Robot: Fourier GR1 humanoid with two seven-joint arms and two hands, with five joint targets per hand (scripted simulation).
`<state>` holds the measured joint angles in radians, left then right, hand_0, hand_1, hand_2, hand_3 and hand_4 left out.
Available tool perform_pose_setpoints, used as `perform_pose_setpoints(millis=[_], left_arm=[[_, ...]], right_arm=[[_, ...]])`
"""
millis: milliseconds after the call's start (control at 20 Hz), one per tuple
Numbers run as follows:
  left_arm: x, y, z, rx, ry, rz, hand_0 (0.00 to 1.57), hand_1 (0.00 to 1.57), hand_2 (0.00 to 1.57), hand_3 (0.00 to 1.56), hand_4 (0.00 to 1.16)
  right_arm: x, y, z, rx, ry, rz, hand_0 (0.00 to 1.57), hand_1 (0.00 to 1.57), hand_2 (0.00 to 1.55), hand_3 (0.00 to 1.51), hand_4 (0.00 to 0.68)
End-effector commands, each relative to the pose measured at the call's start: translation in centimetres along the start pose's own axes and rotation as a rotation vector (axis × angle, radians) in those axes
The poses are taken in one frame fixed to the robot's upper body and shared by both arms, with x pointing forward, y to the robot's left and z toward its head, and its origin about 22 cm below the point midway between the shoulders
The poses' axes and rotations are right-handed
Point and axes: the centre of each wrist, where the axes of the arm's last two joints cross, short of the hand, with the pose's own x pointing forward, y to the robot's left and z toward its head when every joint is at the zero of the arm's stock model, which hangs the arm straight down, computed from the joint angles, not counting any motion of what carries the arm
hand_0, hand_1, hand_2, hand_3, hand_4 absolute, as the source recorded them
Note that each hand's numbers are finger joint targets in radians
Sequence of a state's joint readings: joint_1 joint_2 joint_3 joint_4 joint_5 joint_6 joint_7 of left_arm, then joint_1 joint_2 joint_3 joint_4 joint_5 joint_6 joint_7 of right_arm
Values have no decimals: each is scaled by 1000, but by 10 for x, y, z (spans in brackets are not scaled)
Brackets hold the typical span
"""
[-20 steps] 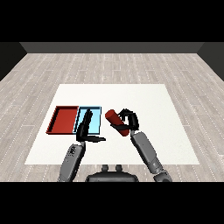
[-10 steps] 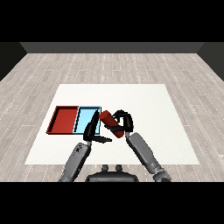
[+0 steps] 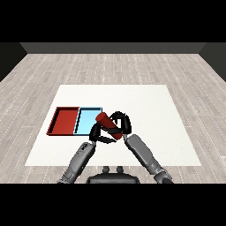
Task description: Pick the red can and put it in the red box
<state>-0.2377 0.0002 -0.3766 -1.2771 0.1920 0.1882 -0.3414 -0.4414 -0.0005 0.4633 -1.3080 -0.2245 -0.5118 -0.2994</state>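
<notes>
Right hand [image 3: 122, 123] curls round the tilted red can [image 3: 108, 124] at frame centre, beside the blue tray [image 3: 88, 120]; left hand [image 3: 96, 132], fingers curled, meets it, likely to pass it toward the red tray [image 3: 65, 121] at left

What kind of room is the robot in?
Probably a bare test room set up for sorting practice. There is only a white table on a grey plank floor, with a red tray and a light blue tray lying side by side.
</notes>
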Motion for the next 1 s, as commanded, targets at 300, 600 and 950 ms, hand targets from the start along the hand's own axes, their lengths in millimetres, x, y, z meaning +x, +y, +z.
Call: perform_pose_setpoints(millis=[300,600,950], left_arm=[[-26,-31,-11,-13,51,-9,0,0,0,0,0],[-5,-24,-30,-40,39,37,0,0,0,0,0],[-2,-28,-15,-45,6,50,0,0,0,0,0]], right_arm=[[8,6,12,21,7,-34,1437,1437,1438,1378,628],[16,21,9,49,17,-47,1486,1486,1438,1373,622],[4,43,11,74,5,-47,1487,1487,1451,1375,617]])
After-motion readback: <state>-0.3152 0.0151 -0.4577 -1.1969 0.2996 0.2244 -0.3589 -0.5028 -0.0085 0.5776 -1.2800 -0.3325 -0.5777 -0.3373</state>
